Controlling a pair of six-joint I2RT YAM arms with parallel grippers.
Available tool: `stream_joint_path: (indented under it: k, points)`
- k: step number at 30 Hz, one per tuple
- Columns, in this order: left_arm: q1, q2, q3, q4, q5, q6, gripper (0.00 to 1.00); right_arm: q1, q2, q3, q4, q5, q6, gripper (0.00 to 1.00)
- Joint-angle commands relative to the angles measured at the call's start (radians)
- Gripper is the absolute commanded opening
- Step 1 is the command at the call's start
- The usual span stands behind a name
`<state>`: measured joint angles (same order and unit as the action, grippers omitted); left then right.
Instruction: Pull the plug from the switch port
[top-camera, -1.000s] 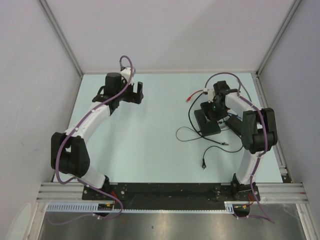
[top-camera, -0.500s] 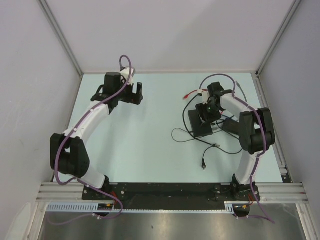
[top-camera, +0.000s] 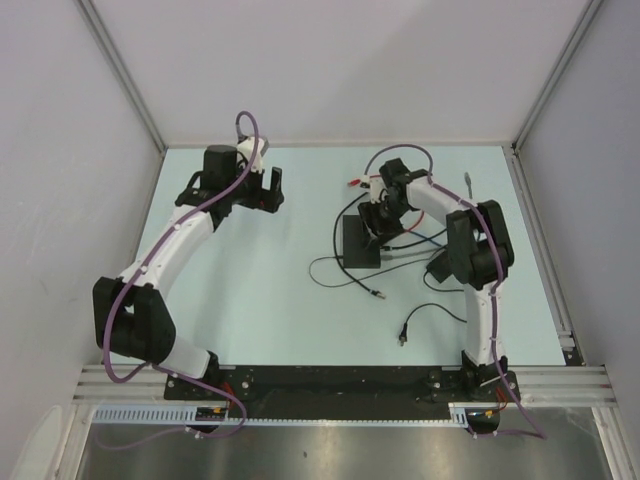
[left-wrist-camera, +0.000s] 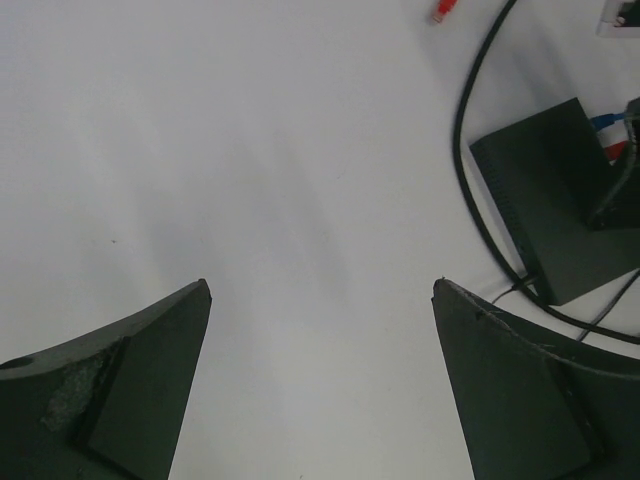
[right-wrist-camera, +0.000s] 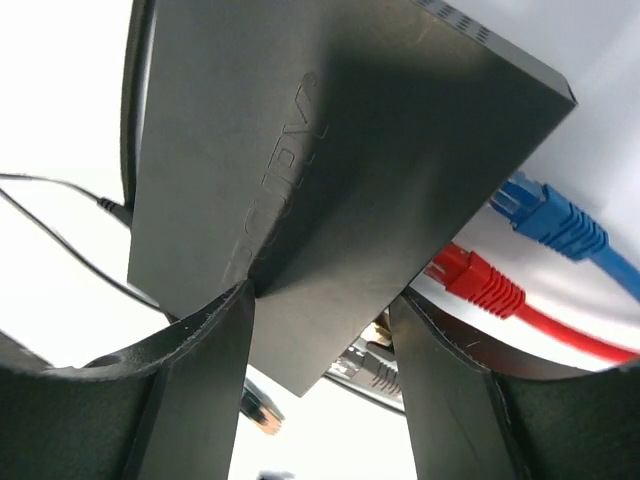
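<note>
The switch (top-camera: 358, 240) is a flat black box lying right of the table's middle; it also shows in the left wrist view (left-wrist-camera: 565, 200). In the right wrist view the switch (right-wrist-camera: 330, 150) sits with its corner between my right fingers. A blue plug (right-wrist-camera: 545, 215) and a red plug (right-wrist-camera: 475, 280) sit in sockets along its right edge. A dark plug (right-wrist-camera: 375, 370) lies under its near corner. My right gripper (top-camera: 378, 222) (right-wrist-camera: 320, 300) is part open against the switch. My left gripper (top-camera: 262, 190) (left-wrist-camera: 320, 285) is open and empty over bare table, left of the switch.
A loose red plug (top-camera: 355, 182) lies behind the switch. Thin black leads loop in front of the switch, with ends in two places (top-camera: 377, 293) (top-camera: 402, 338). A grey cable end (top-camera: 470, 178) lies at the back right. Walls enclose the table.
My right gripper has moved left and a little back, taking the switch and its cables along. The left arm has barely shifted.
</note>
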<state>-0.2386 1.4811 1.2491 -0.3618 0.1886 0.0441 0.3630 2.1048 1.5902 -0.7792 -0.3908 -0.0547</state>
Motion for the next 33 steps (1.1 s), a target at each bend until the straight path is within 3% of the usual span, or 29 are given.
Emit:
stream_joint_path:
  k: [1,4,8,17,18,19,20,21,26,33]
  points:
    - [0.007,-0.03,0.018,-0.04,0.014,0.007,0.99,0.062,0.101,0.186,0.008,-0.154,0.041,0.6]
    - [0.007,-0.039,0.021,-0.046,0.011,0.005,0.99,0.07,0.152,0.266,-0.008,-0.161,0.042,0.61]
    - [0.007,-0.042,0.015,-0.031,0.009,0.007,0.99,0.065,0.144,0.358,-0.112,-0.111,-0.008,0.81]
    - [0.007,0.047,-0.03,0.073,0.145,-0.038,0.96,-0.053,0.064,0.439,-0.106,-0.094,-0.062,0.83]
    - [0.007,0.074,-0.036,0.084,0.184,-0.036,0.92,-0.062,0.084,0.454,-0.095,-0.092,-0.062,0.83]
    - [0.007,0.087,-0.036,0.092,0.219,-0.024,0.7,-0.071,0.134,0.515,-0.091,-0.092,-0.059,0.83]
    - [0.007,0.108,-0.034,0.092,0.263,0.017,0.44,-0.079,0.173,0.554,-0.089,-0.101,-0.053,0.83]
    - [0.007,0.151,-0.011,0.057,0.349,0.045,0.01,-0.079,0.207,0.592,-0.089,-0.111,-0.048,0.83]
    - [-0.002,0.306,0.076,-0.118,0.546,0.186,0.0,-0.067,0.395,0.813,-0.028,-0.18,-0.039,0.82]
    - [-0.033,0.419,0.153,-0.213,0.666,0.26,0.0,-0.042,0.518,0.878,0.017,-0.217,0.006,0.56]
